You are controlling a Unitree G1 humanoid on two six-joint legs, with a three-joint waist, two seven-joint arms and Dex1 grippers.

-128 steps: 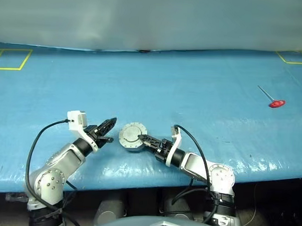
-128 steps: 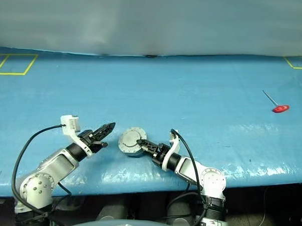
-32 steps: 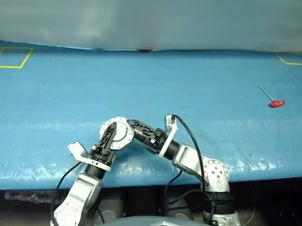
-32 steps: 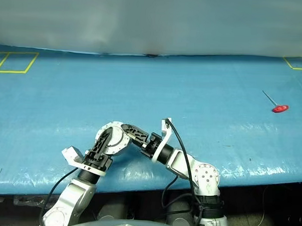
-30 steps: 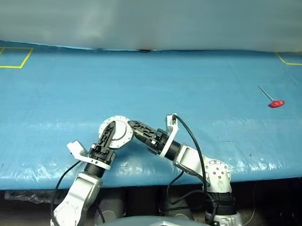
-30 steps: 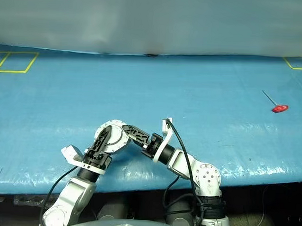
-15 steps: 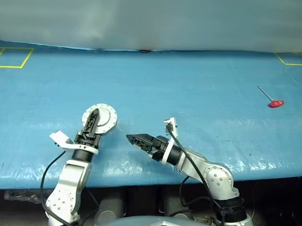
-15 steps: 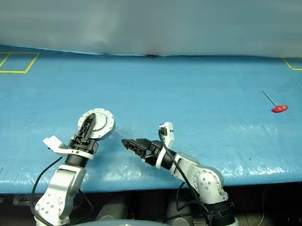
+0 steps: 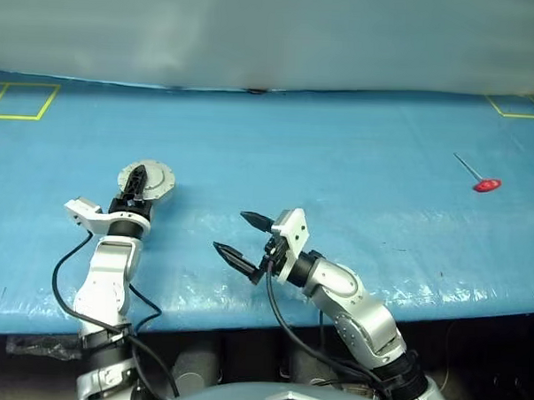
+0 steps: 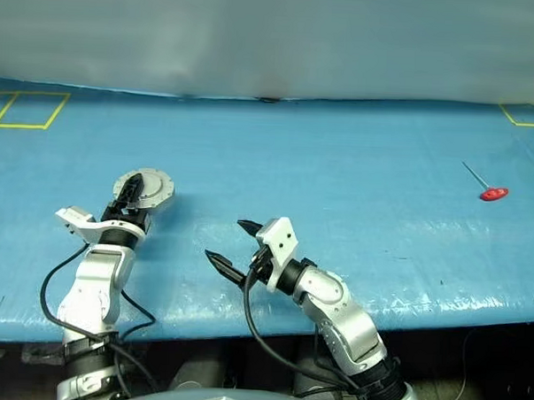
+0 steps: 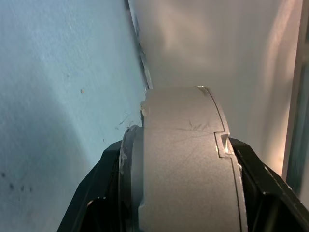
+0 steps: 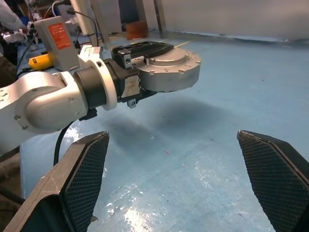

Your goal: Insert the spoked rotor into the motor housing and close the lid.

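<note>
A closed round grey unit, the motor housing (image 9: 158,179) with the lid (image 12: 166,57) seated on it, hangs just above the blue table at the left. My left gripper (image 9: 139,177) is shut on it, one black finger across the top face and one underneath. In the left wrist view the housing's rim (image 11: 181,164) sits clamped between the two fingers (image 11: 99,193). My right gripper (image 9: 233,232) stands open and empty near the table's front middle, well to the right of the housing. The spoked rotor is hidden.
A red-handled tool (image 9: 487,183) lies far right on the blue table cover (image 9: 340,159). Yellow taped squares (image 9: 19,101) mark the far corners. The table's front edge (image 9: 245,305) runs just below both arms.
Both grippers were on the housing a second ago. The right one has let go and rolled over, staying in place. The left has carried the housing left and further from me.
</note>
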